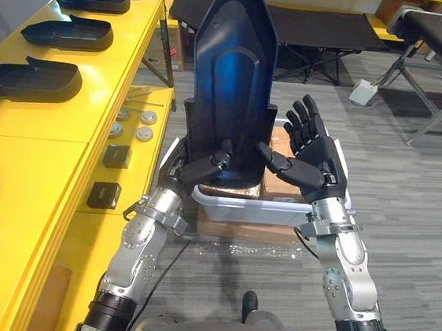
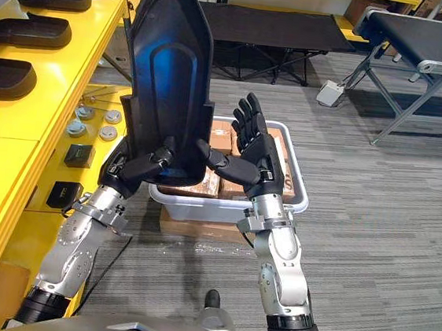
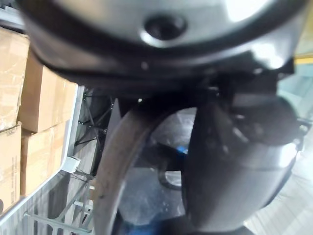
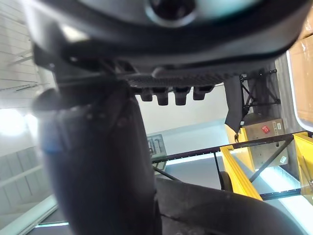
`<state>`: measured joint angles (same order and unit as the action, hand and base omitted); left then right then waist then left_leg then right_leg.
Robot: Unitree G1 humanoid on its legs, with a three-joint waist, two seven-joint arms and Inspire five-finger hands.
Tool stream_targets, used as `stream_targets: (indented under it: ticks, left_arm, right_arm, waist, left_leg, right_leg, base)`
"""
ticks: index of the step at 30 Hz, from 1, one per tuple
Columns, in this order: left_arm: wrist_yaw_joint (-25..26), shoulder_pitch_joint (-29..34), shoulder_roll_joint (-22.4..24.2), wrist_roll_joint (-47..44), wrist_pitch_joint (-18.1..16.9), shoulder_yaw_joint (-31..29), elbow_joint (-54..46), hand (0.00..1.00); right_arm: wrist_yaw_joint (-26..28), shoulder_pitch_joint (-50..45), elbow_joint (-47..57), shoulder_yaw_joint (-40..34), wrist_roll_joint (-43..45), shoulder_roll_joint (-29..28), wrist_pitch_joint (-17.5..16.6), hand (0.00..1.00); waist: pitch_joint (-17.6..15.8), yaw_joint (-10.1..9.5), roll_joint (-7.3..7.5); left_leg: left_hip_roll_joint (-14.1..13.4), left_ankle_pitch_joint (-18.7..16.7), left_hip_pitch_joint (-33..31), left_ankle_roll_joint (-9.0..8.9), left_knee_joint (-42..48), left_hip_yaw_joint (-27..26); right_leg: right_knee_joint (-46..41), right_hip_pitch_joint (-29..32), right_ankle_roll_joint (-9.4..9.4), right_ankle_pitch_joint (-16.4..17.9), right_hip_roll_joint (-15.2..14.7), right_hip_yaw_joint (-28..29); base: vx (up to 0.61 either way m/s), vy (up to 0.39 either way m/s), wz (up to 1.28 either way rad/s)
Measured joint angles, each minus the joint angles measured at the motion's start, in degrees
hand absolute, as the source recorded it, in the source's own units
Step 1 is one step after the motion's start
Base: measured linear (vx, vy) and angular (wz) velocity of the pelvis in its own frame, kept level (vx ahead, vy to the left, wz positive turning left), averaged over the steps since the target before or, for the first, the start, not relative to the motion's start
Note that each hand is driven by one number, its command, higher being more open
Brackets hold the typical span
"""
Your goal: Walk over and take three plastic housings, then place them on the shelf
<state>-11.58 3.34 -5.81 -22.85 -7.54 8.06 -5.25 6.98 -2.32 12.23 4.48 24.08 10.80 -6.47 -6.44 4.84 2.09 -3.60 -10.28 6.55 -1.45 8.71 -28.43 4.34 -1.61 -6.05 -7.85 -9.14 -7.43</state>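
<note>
- Along the robot's left side runs the yellow shelf [image 1: 40, 154], the largest thing in sight. Several black housings [image 1: 28, 80] lie flat on it in a row.
- Upright before the robot, above the bin, stands the plastic housing [image 1: 235, 72] now in hand. It is a long, tapered, hollow shell with a glossy face.
- It looks light for its bulk, stiff yet thin-walled, and slick. Standing this tall it would likely tip, so the safest hold seems to be its lower rim, one robot hand on each side.
- On the floor beneath it sits a white bin [image 1: 248, 210] with cardboard boxes [image 1: 282, 189] inside.
- At the housing's lower edge the left robot hand [image 1: 205, 168] is grasping, its fingers curled round the rim.
- Just beside the housing's right edge the right robot hand [image 1: 313, 155] is released, fingers straight and pointing up. Its thumb reaches the bottom corner and appears to touch it.
- Round metal discs [image 1: 134, 123] and small black blocks [image 1: 117, 155] rest on the shelf's near edge.
</note>
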Motion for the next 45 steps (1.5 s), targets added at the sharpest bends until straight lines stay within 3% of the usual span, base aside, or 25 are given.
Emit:
stream_targets:
  ticks: [10, 13, 18, 24, 30, 38, 45]
  left_arm:
    - [0.3, 1.7, 0.3, 0.0, 0.0, -0.1, -0.1, 0.00]
    - [3.5, 1.0, 0.4, 0.2, -0.9, 2.9, 0.4, 0.00]
    - [10.6, -3.8, 0.8, 0.8, -2.5, 9.1, 1.6, 0.00]
    - [15.4, -4.0, 0.8, 3.5, -4.0, 10.9, 1.6, 0.00]
    - [18.0, -3.3, 0.8, 5.5, -4.2, 7.8, 1.1, 0.00]
    - [26.2, 2.5, 1.9, 8.0, -11.2, -2.6, -5.5, 0.00]
    - [29.1, 5.0, 2.6, 10.4, -13.7, -7.3, -11.4, 0.00]
  right_arm:
    - [-0.2, -1.4, 0.2, -0.1, 0.0, 0.1, 0.4, 1.00]
    - [-0.3, -1.6, 1.1, -2.4, 0.0, 0.4, 0.8, 1.00]
    - [-5.0, -1.8, 1.1, -3.4, -0.3, 0.1, -2.9, 1.00]
    - [-7.0, -4.7, 4.7, -4.1, -0.6, -1.1, -3.0, 1.00]
    - [-7.2, -8.5, 6.4, -7.6, 1.1, -2.5, -3.0, 1.00]
    - [-5.7, -14.6, 6.3, -7.9, 4.7, -6.1, -2.8, 1.00]
    - [-2.2, -14.9, 5.9, -6.5, 7.3, -6.7, -2.8, 1.00]
  waist:
    - [0.5, 0.02, -0.33]
    - [0.4, 0.40, -0.40]
    - [0.4, -0.16, -1.29]
    - [0.5, -0.12, -1.77]
    - [0.5, 0.36, -1.79]
    - [0.3, -0.03, -1.65]
    - [-0.3, -1.02, -0.79]
  left_leg:
    - [0.0, 0.0, 0.1, 0.01, 0.2, 0.1]
    - [0.3, 0.2, -0.8, 0.36, 0.7, 3.2]
    - [1.6, 1.5, -2.5, 1.67, 0.7, 8.3]
    - [2.3, 1.9, -2.2, 2.00, 0.2, 8.5]
    - [2.1, 1.8, -2.1, 1.95, 0.2, 8.3]
    - [2.0, 1.9, -2.0, 1.80, -0.1, 8.2]
    - [2.0, 2.0, -2.1, 1.78, -0.3, 8.6]
  right_leg:
    - [0.0, -0.2, 0.02, -0.1, 0.0, 0.0]
    - [0.1, -1.5, 0.02, -0.1, -0.6, -3.3]
    - [0.1, -2.6, -0.02, -0.1, -2.3, -9.0]
    - [0.1, -2.8, 0.03, 0.0, -3.1, -9.7]
    - [0.1, -2.8, 0.10, 0.1, -3.0, -9.6]
    - [0.1, -2.8, 0.30, 0.2, -2.8, -9.6]
    - [0.1, -3.2, 0.50, 0.4, -2.8, -10.1]
  base:
    - [-0.03, -0.020, 0.01]
    - [-0.03, -0.018, 0.47]
    - [-0.09, -0.024, 0.55]
    - [-0.06, 0.002, 0.05]
    - [-0.04, -0.016, -0.03]
    - [-0.02, -0.011, 0.00]
    - [-0.03, -0.015, 0.03]
